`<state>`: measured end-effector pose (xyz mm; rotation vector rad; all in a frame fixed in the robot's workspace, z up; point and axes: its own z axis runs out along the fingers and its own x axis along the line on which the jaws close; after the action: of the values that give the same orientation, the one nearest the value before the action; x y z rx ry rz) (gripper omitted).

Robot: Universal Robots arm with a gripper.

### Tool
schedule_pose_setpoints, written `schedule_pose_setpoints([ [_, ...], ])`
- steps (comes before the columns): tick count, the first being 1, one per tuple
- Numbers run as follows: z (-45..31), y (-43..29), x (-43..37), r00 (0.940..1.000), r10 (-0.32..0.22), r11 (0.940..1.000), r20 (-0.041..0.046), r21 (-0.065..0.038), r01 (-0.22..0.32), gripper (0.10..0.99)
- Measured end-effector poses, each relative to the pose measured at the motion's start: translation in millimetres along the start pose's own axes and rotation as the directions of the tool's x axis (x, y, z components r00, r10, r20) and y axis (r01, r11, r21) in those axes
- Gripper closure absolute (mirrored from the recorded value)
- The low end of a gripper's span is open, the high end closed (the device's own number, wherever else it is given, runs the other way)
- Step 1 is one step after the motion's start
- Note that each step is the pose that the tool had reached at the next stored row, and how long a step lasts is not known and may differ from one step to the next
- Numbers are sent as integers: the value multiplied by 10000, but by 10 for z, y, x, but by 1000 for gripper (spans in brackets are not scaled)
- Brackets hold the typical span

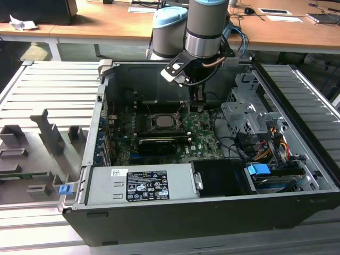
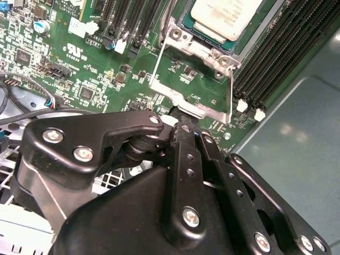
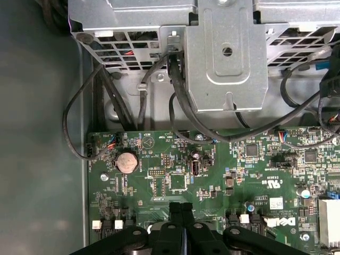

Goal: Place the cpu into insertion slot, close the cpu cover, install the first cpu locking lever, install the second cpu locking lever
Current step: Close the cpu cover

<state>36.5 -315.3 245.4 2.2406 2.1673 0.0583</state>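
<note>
The chip (image 2: 226, 18) lies seated in the socket (image 2: 179, 35) on the green board (image 1: 202, 135), with the cover (image 2: 175, 95) swung open and tilted up on the exterior view's right of it. The gripper (image 2: 185, 123) hangs just right of the socket, its fingers (image 3: 174, 212) closed together and holding nothing.

cpu (image 2: 226, 18): silver-grey top, seated flat in insertion slot (image 2: 208, 41). cpu cover (image 2: 172, 94): thin silvery frame, swung open on its hinge edge, not over the cpu.
</note>
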Motion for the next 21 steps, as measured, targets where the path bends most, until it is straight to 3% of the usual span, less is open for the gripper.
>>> schedule_pose_setpoints([
  [21, -2, -62, -2, 10000, 1, 10000, -1, 0, -1, 980],
])
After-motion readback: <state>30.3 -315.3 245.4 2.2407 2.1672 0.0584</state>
